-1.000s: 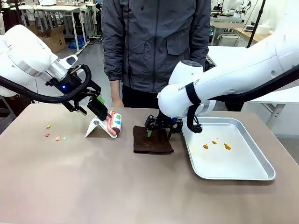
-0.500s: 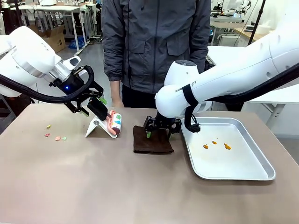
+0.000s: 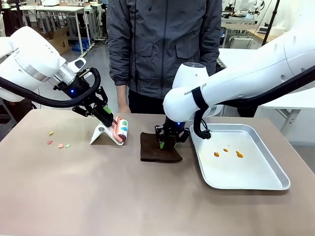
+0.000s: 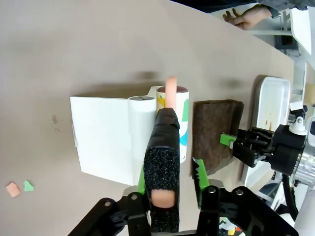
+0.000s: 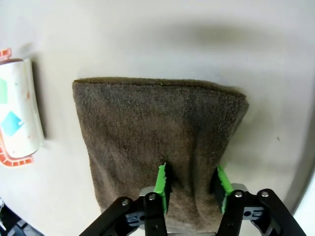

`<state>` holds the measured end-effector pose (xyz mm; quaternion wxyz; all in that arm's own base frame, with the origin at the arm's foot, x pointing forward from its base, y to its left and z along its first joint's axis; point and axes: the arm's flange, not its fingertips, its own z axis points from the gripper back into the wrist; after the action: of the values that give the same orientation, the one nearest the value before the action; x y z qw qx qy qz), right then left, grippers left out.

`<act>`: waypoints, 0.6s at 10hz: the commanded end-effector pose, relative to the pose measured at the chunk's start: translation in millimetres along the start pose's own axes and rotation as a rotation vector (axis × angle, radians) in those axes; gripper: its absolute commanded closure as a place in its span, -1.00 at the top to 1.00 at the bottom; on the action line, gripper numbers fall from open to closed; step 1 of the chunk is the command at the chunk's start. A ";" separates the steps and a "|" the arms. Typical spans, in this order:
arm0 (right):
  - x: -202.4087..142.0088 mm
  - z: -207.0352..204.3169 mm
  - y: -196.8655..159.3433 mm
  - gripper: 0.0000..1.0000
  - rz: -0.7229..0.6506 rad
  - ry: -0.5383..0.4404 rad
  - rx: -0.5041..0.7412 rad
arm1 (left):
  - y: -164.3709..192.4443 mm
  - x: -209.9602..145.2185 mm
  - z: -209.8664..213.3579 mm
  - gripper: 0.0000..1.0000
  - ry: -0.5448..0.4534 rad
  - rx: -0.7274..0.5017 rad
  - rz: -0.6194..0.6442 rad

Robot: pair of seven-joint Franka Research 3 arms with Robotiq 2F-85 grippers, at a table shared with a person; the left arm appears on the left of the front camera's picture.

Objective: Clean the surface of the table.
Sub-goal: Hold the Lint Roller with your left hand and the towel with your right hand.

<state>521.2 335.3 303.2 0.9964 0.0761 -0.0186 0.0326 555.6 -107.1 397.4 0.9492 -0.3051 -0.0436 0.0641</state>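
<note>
- The left gripper (image 4: 170,173) has its green pads closing on the black foam handle (image 4: 162,157) of a lint roller (image 4: 183,128), at the foam end, away from the roll.
- The roll rests on its white stand (image 4: 106,137). I'd say the job now is to lift it up and out along the stand's slope, not drag it sideways (that light stand would probably tip or come along).
- The right gripper (image 5: 192,178) has its fingers partway apart, with the tips pushed down into a brown cloth (image 5: 157,123) near one edge. I cannot tell whether they have a fold pinched or are only pressing on it.
- For a good pick there, the tips should keep low and close on a proper ridge of cloth, since a thin pinch of soft pile could slip out on the lift.
- The cloth lies flat between the roller and a metal tray (image 3: 256,172). It is near both and touches neither, as far as I can see. The tray carries a few orange spots (image 3: 226,151).
- The table (image 3: 123,196) spreads wide and brown under all of it. The mess to clear is a few small coloured scraps (image 3: 58,144) on the left arm's side, well apart from the stand.
- A person (image 3: 165,49) stands at the far edge, just behind the roller, so the lift wants to be modest.
</note>
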 end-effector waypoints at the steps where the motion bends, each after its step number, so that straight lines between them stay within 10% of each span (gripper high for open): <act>1: 3.2 -5.9 5.5 -1.00 -0.019 0.001 -0.020 | -1.0 0.7 -1.6 -0.86 -0.010 0.006 -0.011; 6: 0.8 -1.6 -0.3 -1.00 -0.020 -0.001 0.040 | 1.7 -0.7 1.8 -1.00 -0.016 0.001 -0.019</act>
<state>523.0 336.4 306.2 0.9961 0.0816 -0.0193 0.0287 555.7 -106.5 397.3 0.9493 -0.3046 -0.0443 0.0633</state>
